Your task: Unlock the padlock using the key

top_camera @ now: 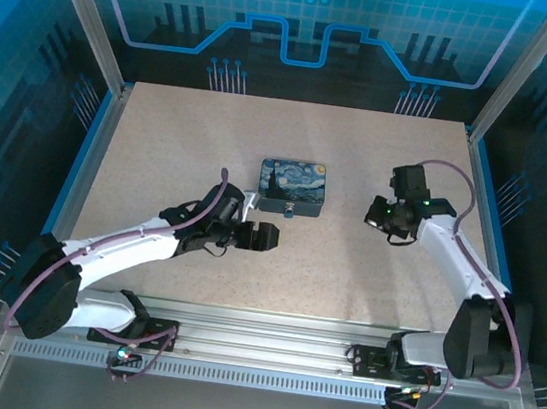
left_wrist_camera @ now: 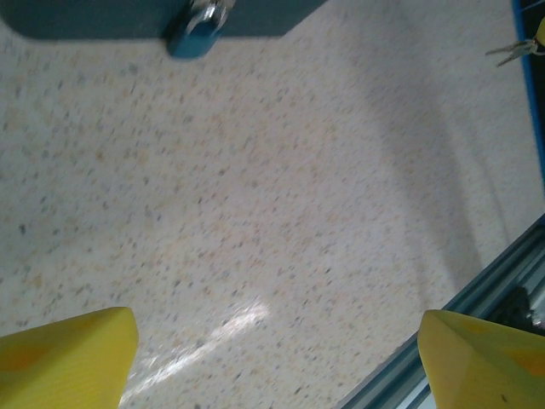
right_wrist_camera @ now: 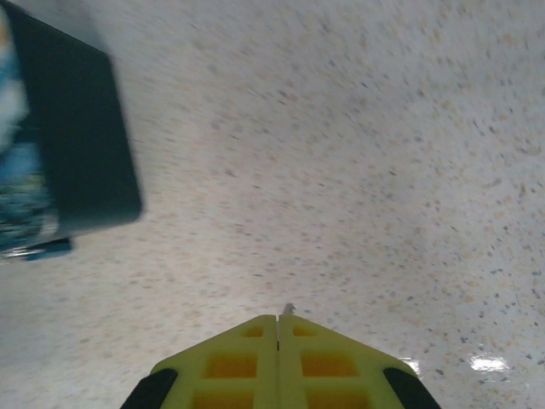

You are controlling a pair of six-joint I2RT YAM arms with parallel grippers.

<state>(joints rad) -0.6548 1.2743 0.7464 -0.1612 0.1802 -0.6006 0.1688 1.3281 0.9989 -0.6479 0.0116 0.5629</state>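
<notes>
A small blue padlock [top_camera: 291, 210] hangs on the front of a dark tin with a starry-night lid [top_camera: 293, 185]. In the left wrist view the padlock [left_wrist_camera: 194, 34] sits at the top edge, under the tin's wall [left_wrist_camera: 102, 19]. My left gripper [top_camera: 269, 236] hovers open just in front of it, its yellow fingers spread wide [left_wrist_camera: 277, 332] with bare table between them. My right gripper [top_camera: 375, 215], to the right of the tin, is shut [right_wrist_camera: 278, 320] on the key, whose metal tip [right_wrist_camera: 288, 308] pokes out. The key [left_wrist_camera: 509, 53] also shows far right in the left wrist view.
The speckled tabletop [top_camera: 191, 143] is bordered by blue rails and metal posts. An aluminium rail [top_camera: 267, 330] runs along the near edge. The tin [right_wrist_camera: 72, 145] lies to the left of my right gripper, with a blue sliver of padlock [right_wrist_camera: 47, 249] below it.
</notes>
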